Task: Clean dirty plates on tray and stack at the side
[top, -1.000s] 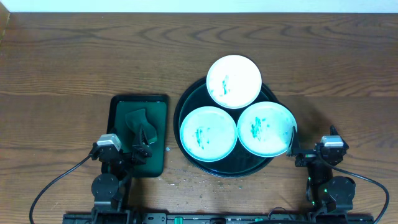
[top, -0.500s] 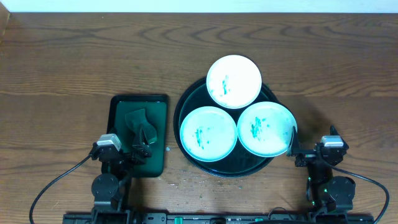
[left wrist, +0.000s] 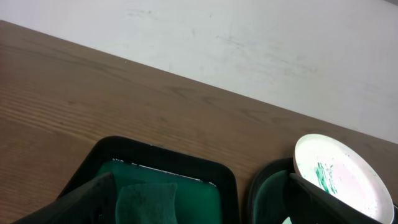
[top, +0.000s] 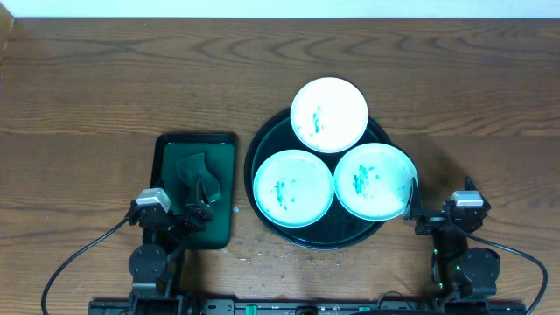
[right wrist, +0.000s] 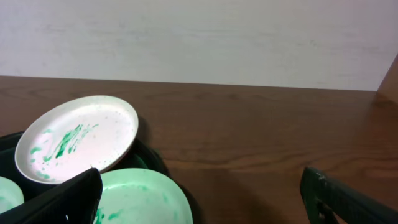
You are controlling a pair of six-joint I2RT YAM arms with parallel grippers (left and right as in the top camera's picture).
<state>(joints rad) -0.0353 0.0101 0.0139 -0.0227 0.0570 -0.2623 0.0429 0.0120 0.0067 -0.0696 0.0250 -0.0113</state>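
Three white plates smeared with teal sit on the round dark tray: a far one, a front left one and a front right one. My left gripper is open and empty, well above the near end of the rectangular tray. In the left wrist view its fingers frame a green sponge. My right gripper is open and empty, just right of the front right plate. The right wrist view shows that plate and the far plate.
A smaller rectangular dark green tray lies left of the round tray, with a dark green sponge in it. Small white specks dot the wood in front of the round tray. The table's back edge meets a white wall.
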